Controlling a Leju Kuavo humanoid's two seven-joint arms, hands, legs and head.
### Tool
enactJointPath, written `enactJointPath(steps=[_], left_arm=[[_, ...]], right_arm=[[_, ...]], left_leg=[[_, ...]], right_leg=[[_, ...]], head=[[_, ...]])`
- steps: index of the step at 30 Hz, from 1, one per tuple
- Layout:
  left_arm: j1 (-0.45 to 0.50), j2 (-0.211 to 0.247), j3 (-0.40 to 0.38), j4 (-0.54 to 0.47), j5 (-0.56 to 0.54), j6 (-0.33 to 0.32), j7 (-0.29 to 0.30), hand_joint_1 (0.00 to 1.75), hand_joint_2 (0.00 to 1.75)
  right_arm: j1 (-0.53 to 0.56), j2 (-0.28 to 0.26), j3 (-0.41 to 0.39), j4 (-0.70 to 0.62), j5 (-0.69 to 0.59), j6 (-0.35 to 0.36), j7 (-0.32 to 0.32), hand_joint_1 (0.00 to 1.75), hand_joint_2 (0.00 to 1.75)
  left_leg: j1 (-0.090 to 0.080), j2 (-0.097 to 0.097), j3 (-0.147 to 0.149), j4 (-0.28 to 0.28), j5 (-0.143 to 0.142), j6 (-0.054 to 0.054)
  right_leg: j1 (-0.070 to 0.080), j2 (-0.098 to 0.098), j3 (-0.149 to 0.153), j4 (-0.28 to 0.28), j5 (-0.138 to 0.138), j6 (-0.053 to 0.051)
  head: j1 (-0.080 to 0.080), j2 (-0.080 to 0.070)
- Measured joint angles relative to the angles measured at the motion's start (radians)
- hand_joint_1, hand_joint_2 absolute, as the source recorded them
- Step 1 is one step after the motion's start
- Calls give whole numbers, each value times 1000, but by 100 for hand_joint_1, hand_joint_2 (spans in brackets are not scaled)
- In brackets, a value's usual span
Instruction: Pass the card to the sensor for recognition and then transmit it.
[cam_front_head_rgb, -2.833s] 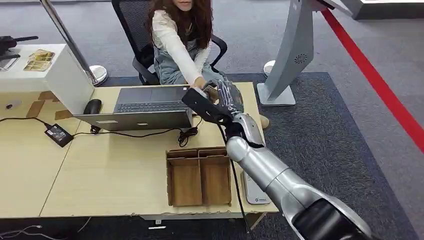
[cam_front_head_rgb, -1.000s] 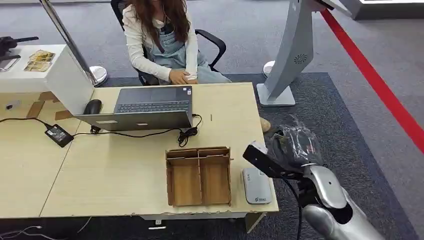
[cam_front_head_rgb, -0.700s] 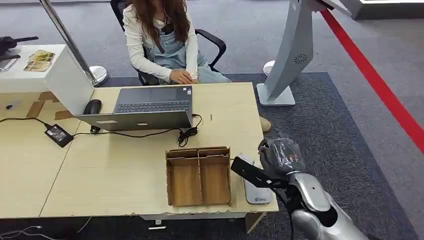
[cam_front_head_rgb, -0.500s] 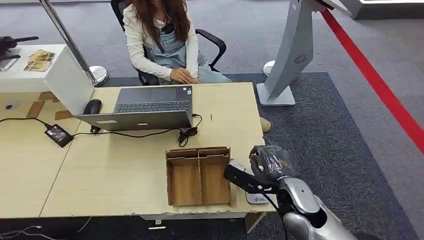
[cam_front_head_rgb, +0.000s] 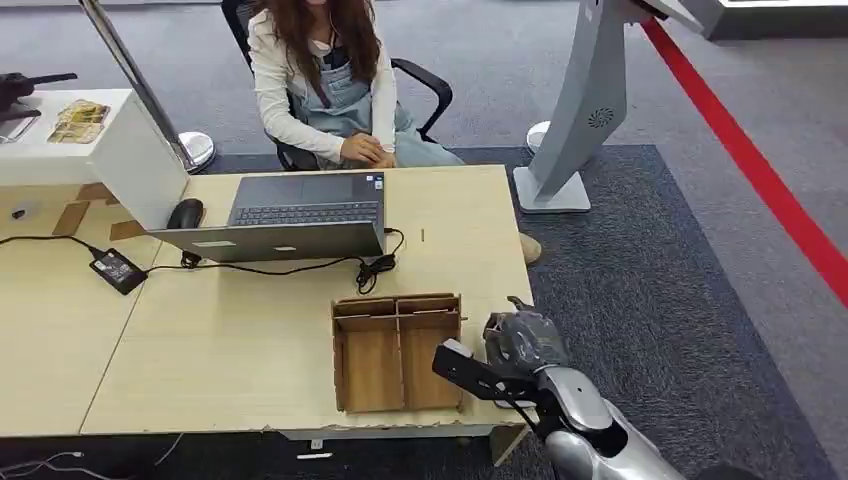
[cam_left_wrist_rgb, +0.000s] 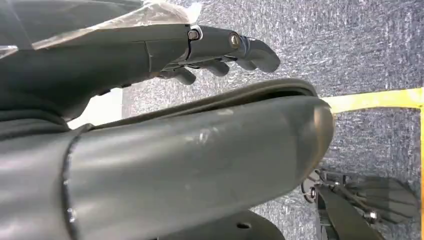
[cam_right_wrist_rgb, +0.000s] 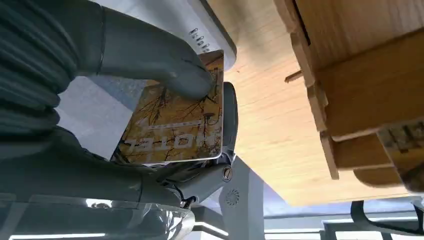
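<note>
right hand (cam_right_wrist_rgb: 150, 100): pinches card (cam_right_wrist_rgb: 175, 125) | sensor (cam_right_wrist_rgb: 195, 25) mostly hidden | left hand (cam_left_wrist_rgb: 215, 45): spread

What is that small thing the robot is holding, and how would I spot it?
Start at the light wooden desk and go to its near right corner, beside the divided wooden tray. There the right robot hand holds a card under its thumb, over a flat white sensor. The card's yellow-orange printed face sets it apart.

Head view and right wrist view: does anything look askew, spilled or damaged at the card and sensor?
Nothing stands out. The right hand holds the yellow card over the white sensor at the desk's near right corner. The wooden box sits square beside it.
</note>
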Motion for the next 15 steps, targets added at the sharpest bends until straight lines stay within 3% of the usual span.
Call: enactJointPath(steps=[11,15], left_arm=[[0,0,0,0,7,5,-6,0,0],[0,0,1,0,7,8,-6,0,0]], right_arm=[[-26,28,22,85,-12,-39,-30,175,175],[-82,24,24,88,58,-83,-2,175,175]], left_leg=[[0,0,0,0,0,0],[0,0,1,0,0,0]], right_leg=[[0,0,0,0,0,0],[-1,1,0,0,0,0]], head=[[0,0],[0,0]])
